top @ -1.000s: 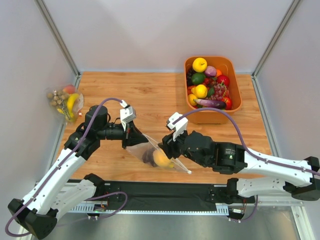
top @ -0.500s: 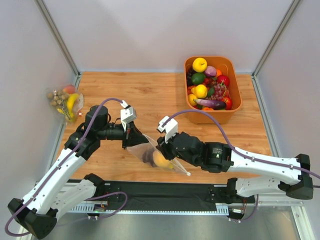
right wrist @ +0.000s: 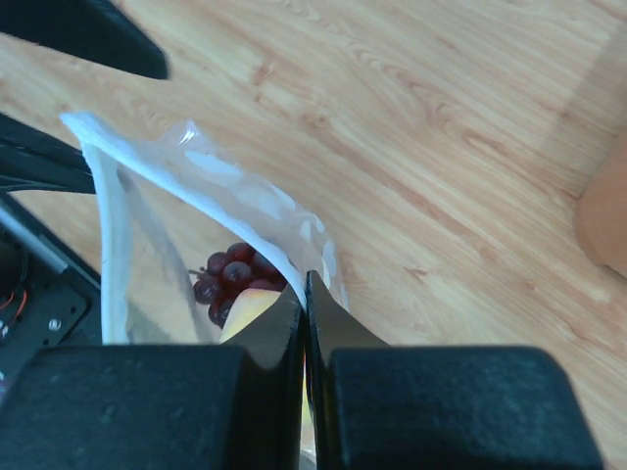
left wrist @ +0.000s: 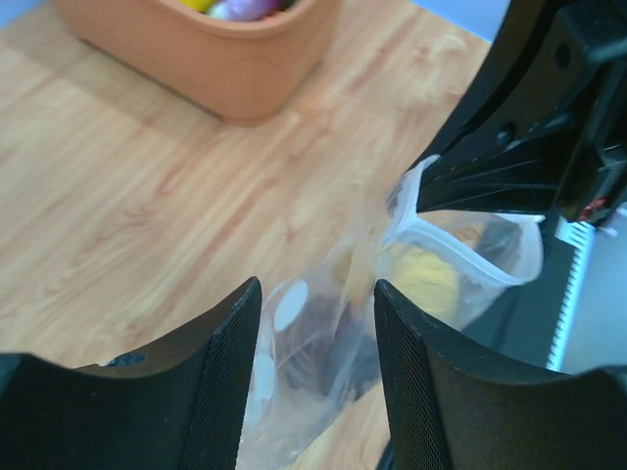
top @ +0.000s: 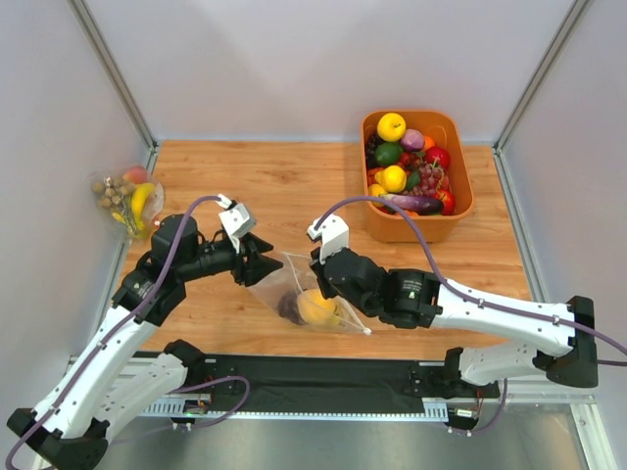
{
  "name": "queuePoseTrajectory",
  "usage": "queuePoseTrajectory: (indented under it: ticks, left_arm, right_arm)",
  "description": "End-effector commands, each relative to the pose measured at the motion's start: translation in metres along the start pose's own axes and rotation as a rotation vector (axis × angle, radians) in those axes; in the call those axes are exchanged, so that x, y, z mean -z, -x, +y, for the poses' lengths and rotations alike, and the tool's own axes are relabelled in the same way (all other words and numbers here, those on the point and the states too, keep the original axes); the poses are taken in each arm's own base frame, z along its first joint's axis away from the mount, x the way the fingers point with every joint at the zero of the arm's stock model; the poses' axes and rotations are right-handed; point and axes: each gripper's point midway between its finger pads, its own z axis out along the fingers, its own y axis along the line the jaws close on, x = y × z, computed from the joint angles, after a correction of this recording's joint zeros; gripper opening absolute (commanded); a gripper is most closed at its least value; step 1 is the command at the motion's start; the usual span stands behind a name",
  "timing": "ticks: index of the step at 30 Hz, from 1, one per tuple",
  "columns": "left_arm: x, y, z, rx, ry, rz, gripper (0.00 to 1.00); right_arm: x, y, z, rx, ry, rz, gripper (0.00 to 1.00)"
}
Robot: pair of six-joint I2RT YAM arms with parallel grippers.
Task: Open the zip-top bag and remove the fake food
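Clear floppy spotted plastic zip-top bag [top: 306, 297] on wooden table [top: 294, 176] between arms, right gripper [right wrist: 304, 294] clamped on one zip lip, left gripper [left wrist: 315, 299] half-open, seemingly gripping nothing; film's light and slippery, so grab the opposite lip.

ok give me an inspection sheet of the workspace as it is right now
surface: wooden table, no spills seen
job's things: bag between the two grippers, mouth parted; orange fruit and grapes inside
clutter: bin full of fake produce at far right; second bag of food by the left wall
grippers: left gripper open, fingers either side of the bag; right gripper shut on the bag's rim
cables: purple cables run along both arms, not snagged on the bag
surroundings: grey walls on three sides
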Motion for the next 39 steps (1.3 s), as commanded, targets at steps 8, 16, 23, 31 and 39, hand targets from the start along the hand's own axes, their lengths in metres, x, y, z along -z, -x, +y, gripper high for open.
queuePoseTrajectory:
  ticks: [8,16,23,31,39]
  left_arm:
    - [0.017,0.028,0.022,-0.006,0.198,-0.146,0.56]
    - [-0.008,0.014,0.003,0.101,0.012,-0.038,0.57]
    - [-0.018,-0.004,0.014,0.165,0.045,0.056,0.61]
    - [-0.028,-0.021,0.014,0.226,0.002,0.148,0.5]
    - [-0.025,-0.021,0.012,0.195,-0.012,0.17,0.0]
  right_arm:
    - [-0.007,0.06,-0.02,-0.113,-0.196,-0.126,0.0]
    - [-0.026,0.056,-0.016,-0.099,-0.218,-0.098,0.0]
    - [-0.026,0.058,-0.028,-0.12,-0.251,-0.106,0.0]
    - [-0.03,0.066,-0.036,-0.151,-0.275,-0.133,0.0]
    - [-0.022,0.059,-0.055,-0.179,-0.306,-0.131,0.0]
